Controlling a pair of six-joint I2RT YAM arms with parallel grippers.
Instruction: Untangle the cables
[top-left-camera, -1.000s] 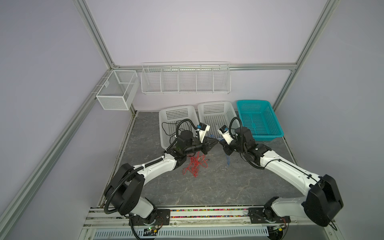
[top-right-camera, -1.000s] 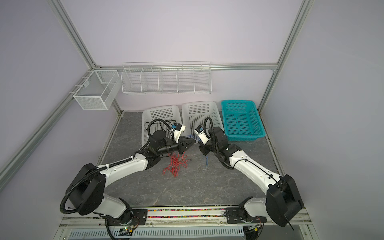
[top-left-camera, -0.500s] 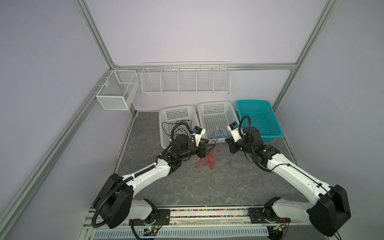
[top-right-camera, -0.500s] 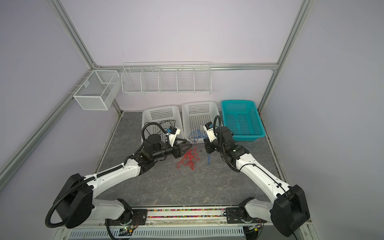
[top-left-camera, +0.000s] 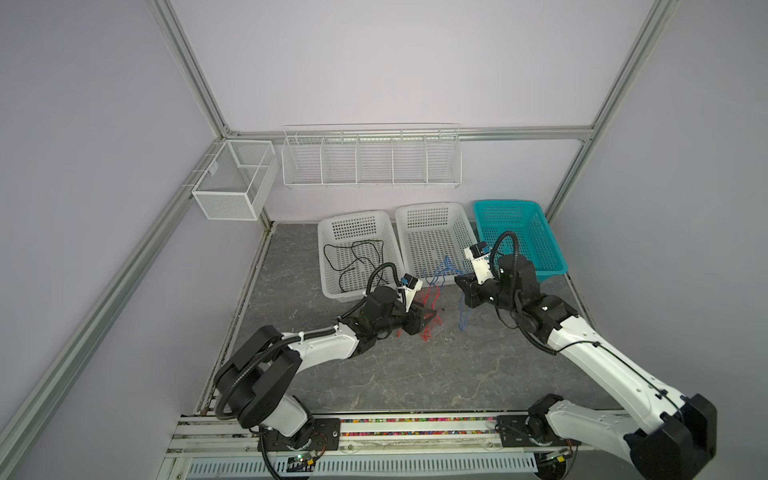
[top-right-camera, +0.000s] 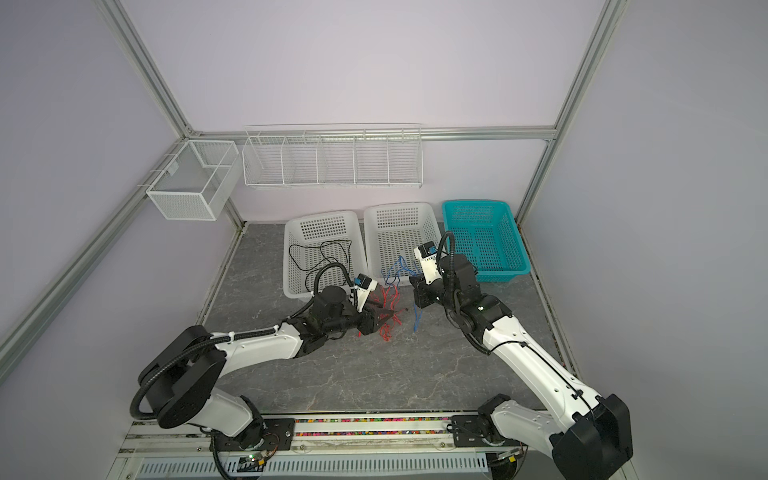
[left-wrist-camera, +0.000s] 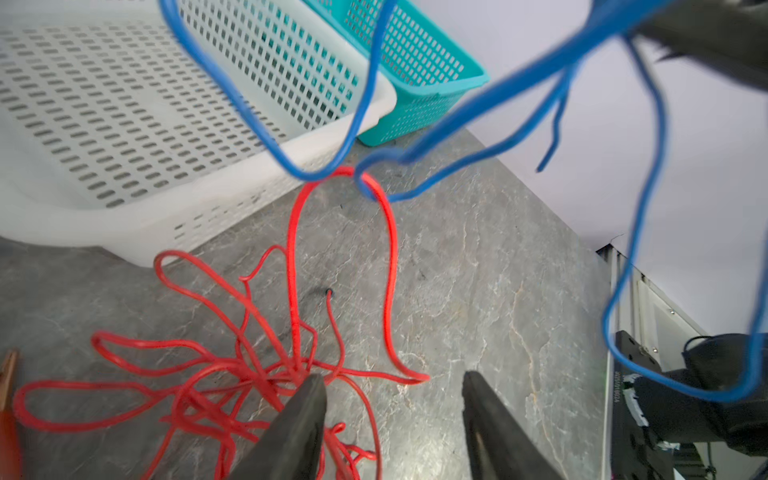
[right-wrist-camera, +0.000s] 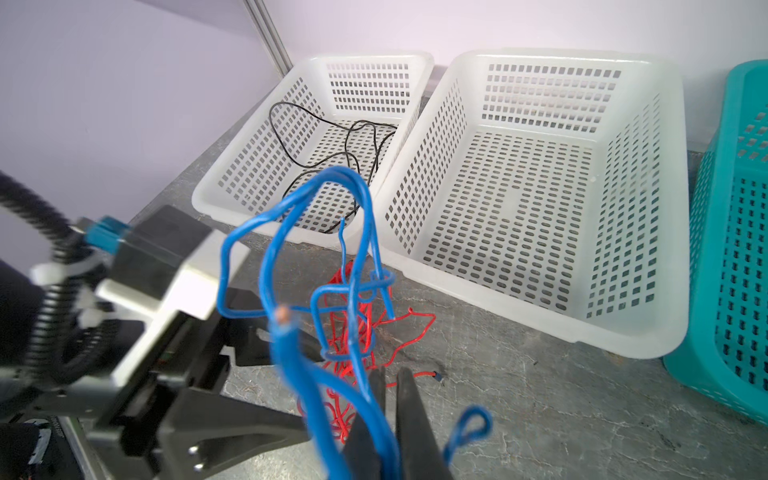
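The red cable (left-wrist-camera: 291, 266) lies in a loose heap on the grey table (top-left-camera: 374, 374), in front of the white baskets. My left gripper (left-wrist-camera: 392, 382) is open just above it, with strands beside one finger and nothing gripped; in both top views it (top-left-camera: 430, 322) (top-right-camera: 384, 318) hovers at the heap. My right gripper (right-wrist-camera: 390, 376) is shut on the blue cable (right-wrist-camera: 291, 216) and holds it above the table (top-left-camera: 463, 291). One red loop hooks through the blue loops (left-wrist-camera: 345, 174). The black cable (top-left-camera: 357, 257) lies in the left white basket (top-left-camera: 351, 216).
The middle white basket (top-left-camera: 432, 205) and a teal basket (top-left-camera: 511, 203) stand at the back beside the left one. White wire racks (top-left-camera: 370, 158) (top-left-camera: 232, 187) hang on the back wall. One blue loop (top-left-camera: 463, 322) dangles above the table.
My left gripper has opened and let go of the red cable, and it has moved down toward the heap. The red heap has shifted right. The right gripper keeps its hold on the blue cable.
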